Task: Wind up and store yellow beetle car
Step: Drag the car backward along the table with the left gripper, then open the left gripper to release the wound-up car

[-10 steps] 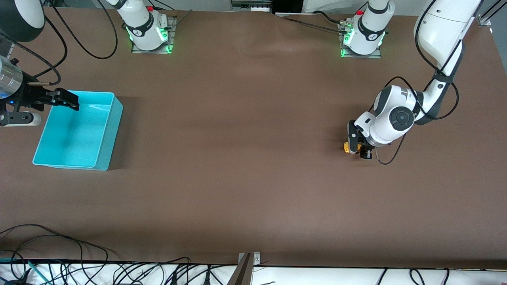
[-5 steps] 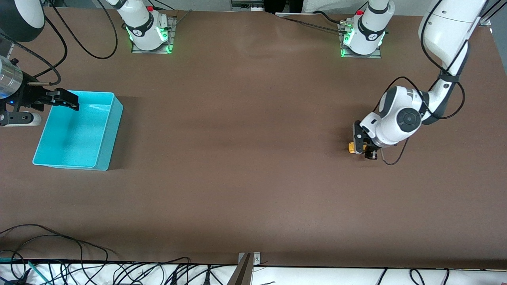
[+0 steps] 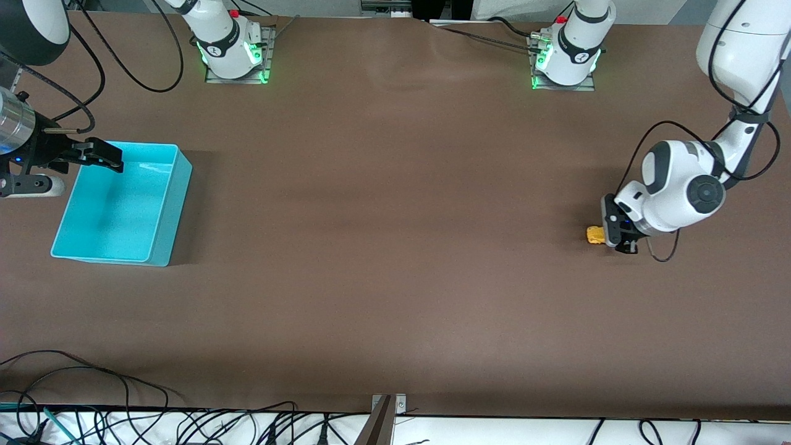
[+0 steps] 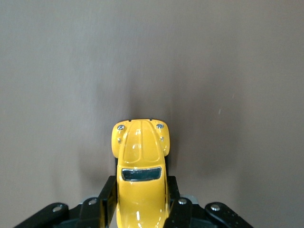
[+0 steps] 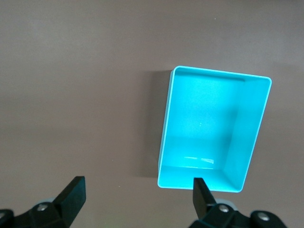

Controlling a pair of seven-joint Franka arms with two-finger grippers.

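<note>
The yellow beetle car is down at the brown table toward the left arm's end. My left gripper is shut on its rear half, and its nose sticks out toward the right arm's end. In the left wrist view the yellow beetle car sits between the black fingers, bonnet forward. The turquoise bin stands open and empty at the right arm's end. My right gripper is open and waits over the bin's farther corner. The right wrist view shows the bin below the right gripper.
Cables lie along the table edge nearest the front camera. The two arm bases stand at the table edge farthest from it. A black loop of cable hangs beside my left gripper.
My left gripper has dragged the car along the table toward the left arm's end, away from the bin. The right arm has not moved.
</note>
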